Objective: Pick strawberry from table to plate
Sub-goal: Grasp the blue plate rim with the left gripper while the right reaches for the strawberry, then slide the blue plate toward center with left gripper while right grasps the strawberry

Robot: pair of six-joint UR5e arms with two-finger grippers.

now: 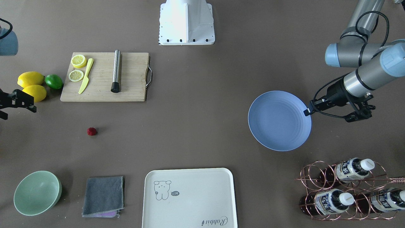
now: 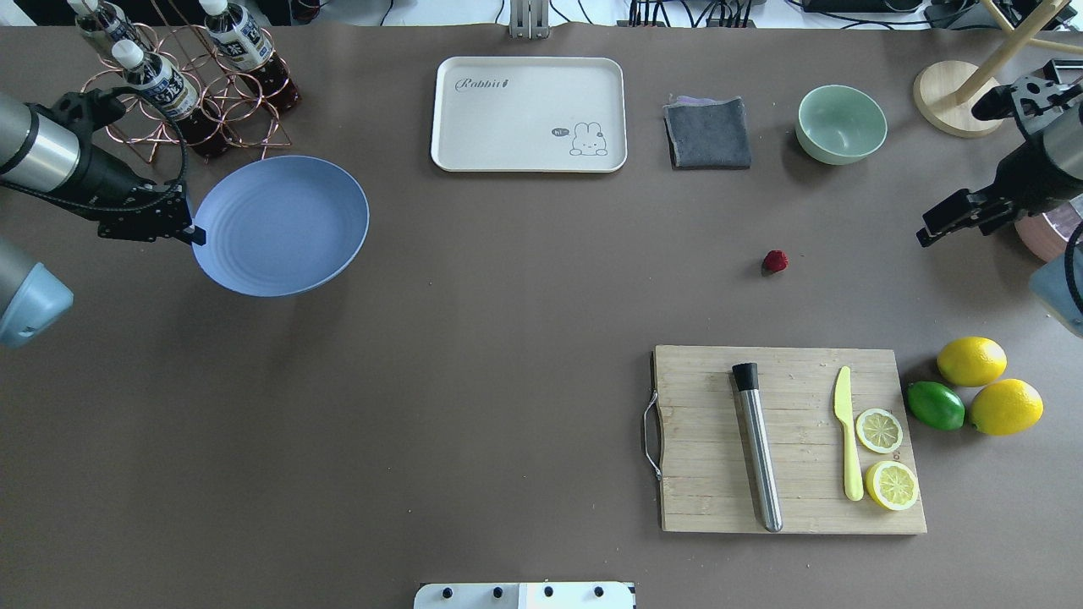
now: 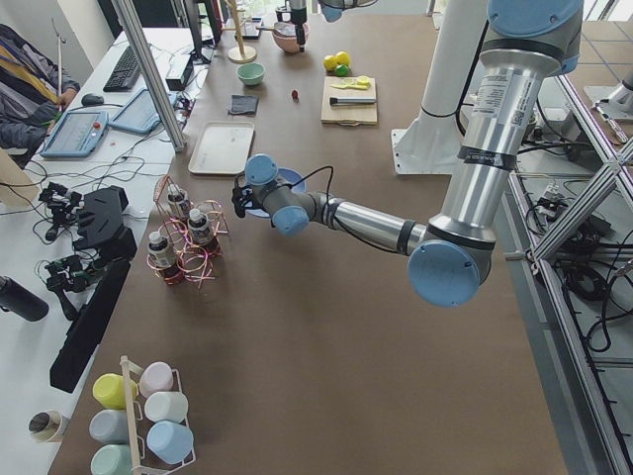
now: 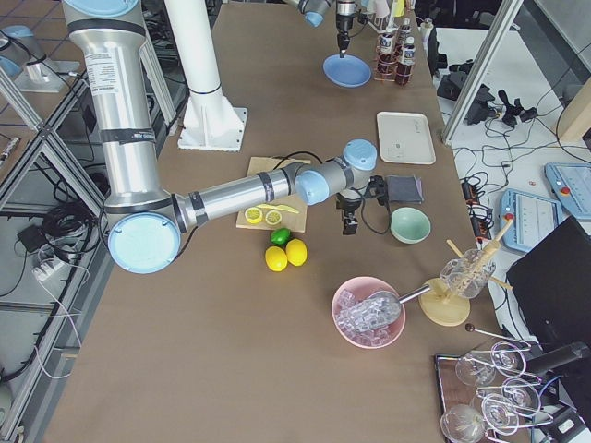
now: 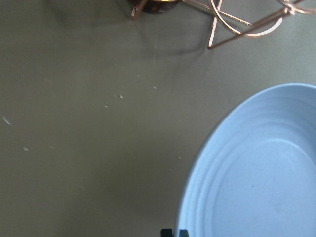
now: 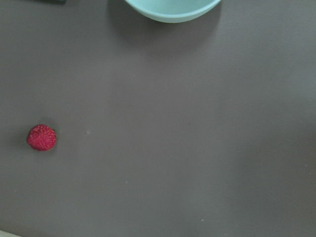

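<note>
**Overhead exterior.** Shows the strawberry [image 2: 775, 260] lying on the bare desk [image 2: 508, 338], between the grey cloth [image 2: 709, 133] and the wooden cutting board [image 2: 787, 440], well apart from the plate [image 2: 283, 224]. Shows the left hand [image 2: 193, 233] clenched on the plate's rim, near the copper bottle rack [image 2: 195, 101]. Places the right hand [image 2: 928, 233] near the strawberry but apart from it; cannot tell whether released or clenched.

**Exterior front-facing.** Mirrors the layout: strawberry at left below the board, plate at right with its rim pinched by the left hand. Adds two lemons [image 1: 30, 79] and a lime [image 1: 53, 81] just beside the board.

**Exterior left.** Shows the near arm reaching to the plate beside the rack.

**Exterior right.** Shows the near arm's hand pointing down over the desk, between the board and the mint bowl [image 4: 409, 224].

**Left wrist-mounted.** Fills the lower right with the plate; shows two dark fingertips [image 5: 167, 233] close together at its rim.

**Right wrist-mounted.** Shows the strawberry at left on the desk, and the bowl's edge at top.
</note>
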